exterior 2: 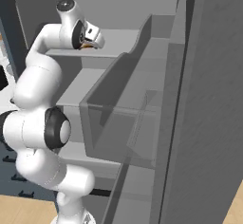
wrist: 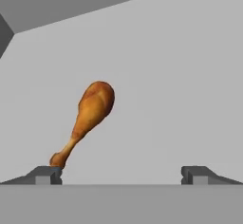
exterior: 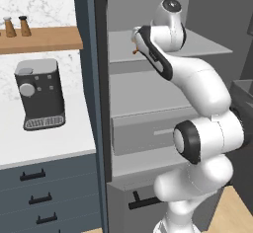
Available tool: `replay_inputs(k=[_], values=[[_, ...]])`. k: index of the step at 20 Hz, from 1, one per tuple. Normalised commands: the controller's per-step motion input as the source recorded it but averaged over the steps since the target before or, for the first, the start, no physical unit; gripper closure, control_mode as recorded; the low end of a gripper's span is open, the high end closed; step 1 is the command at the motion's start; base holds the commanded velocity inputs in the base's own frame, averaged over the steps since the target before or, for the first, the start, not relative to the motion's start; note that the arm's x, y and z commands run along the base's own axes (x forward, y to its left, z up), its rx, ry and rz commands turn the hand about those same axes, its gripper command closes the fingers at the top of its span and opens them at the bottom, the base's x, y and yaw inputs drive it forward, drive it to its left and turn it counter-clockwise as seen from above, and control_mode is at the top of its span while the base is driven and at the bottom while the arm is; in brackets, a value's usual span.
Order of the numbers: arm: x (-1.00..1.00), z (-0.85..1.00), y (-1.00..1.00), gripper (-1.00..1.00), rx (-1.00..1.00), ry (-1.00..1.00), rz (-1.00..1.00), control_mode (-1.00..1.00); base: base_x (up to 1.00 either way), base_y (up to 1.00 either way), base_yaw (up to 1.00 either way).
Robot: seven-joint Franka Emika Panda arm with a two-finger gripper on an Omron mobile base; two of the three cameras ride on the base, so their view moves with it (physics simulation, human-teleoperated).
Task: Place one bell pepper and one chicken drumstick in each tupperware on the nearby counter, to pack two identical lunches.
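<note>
— Where's it reaching now?

— Into the open fridge (exterior: 148, 108). The arm is bent up to the top shelf (exterior: 207, 47), and the gripper (wrist: 121, 174) points along it at a drumstick (wrist: 90, 116) lying there.

— Has it got hold of it?

— No. The fingers (wrist: 45, 174) stand wide apart with nothing between them. The drumstick lies ahead of the hand, off to one side: its thin bone end sits almost at one fingertip, the fat end farther in. From the left you only catch a sliver of orange by the wrist.

— So what would you tell it to do?

— Slide sideways first, I'd say, so the meat sits midway between the two tips, not in line with one of them. Then go forward low over the shelf and close across the thick part. The bone end looks too thin and sloped to pinch well; it could squirt out.

— Could it turn the wrist?

— Probably should. The drumstick lies at a slant to the jaws, so squaring the fingers across it would help. It must also mind the fridge ceiling above, which is close.

— And the trays?

— I can't see them from here. The counter (exterior: 44, 138) is left of the fridge, with a coffee machine (exterior: 39, 94) on it. The salt and pepper shakers are on the wooden shelf above the counter.
</note>
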Motion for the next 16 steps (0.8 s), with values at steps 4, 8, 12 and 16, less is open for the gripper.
replay_inputs(k=[4,8,12,16], values=[[0.49,-0.16,0.09,-1.00,0.00,0.02,0.00,-1.00,0.00,0.00,0.00],[0.44,-0.17,0.06,-1.00,0.00,0.01,0.00,-1.00,0.00,0.00,0.00],[0.49,-0.18,0.06,-1.00,0.00,0.02,0.00,-1.00,0.00,0.00,0.00],[0.48,-0.16,0.12,-1.00,0.00,0.02,0.00,-1.00,0.00,0.00,0.00]])
